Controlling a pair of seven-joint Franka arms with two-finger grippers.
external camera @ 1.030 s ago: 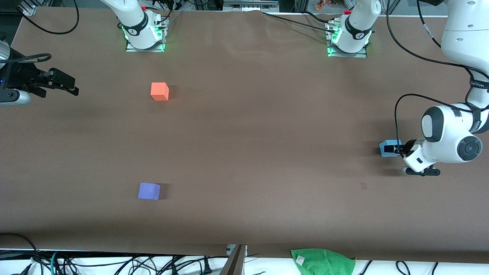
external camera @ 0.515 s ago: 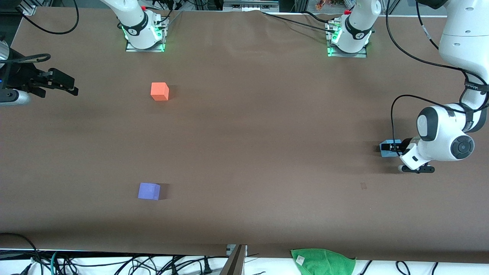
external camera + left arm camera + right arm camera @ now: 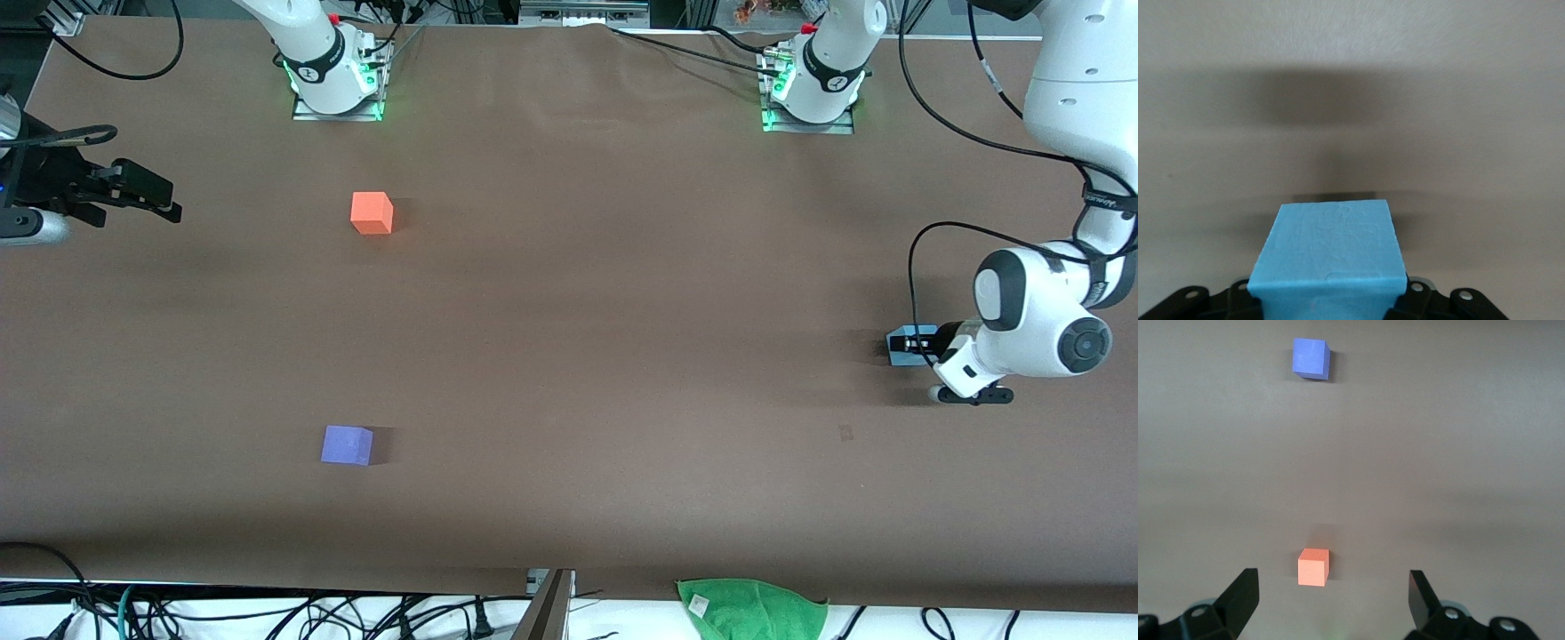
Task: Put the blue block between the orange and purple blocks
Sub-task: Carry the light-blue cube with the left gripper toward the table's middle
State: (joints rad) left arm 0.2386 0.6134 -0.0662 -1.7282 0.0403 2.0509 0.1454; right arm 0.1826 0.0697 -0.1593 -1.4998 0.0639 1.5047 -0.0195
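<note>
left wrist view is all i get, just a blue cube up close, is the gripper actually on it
Observer: Yes. In the front view the left gripper is shut on the blue block, low at the left arm's end of the table.
Operator: where are the other two cubes
Observer: Both lie toward the right arm's end. The orange block is farther from the front camera, the purple block nearer, with bare table between them.
Operator: is the other arm in the way
Observer: No. The right gripper waits open at its own end, off to the side of that gap; its wrist view shows the orange block and the purple block in line.
</note>
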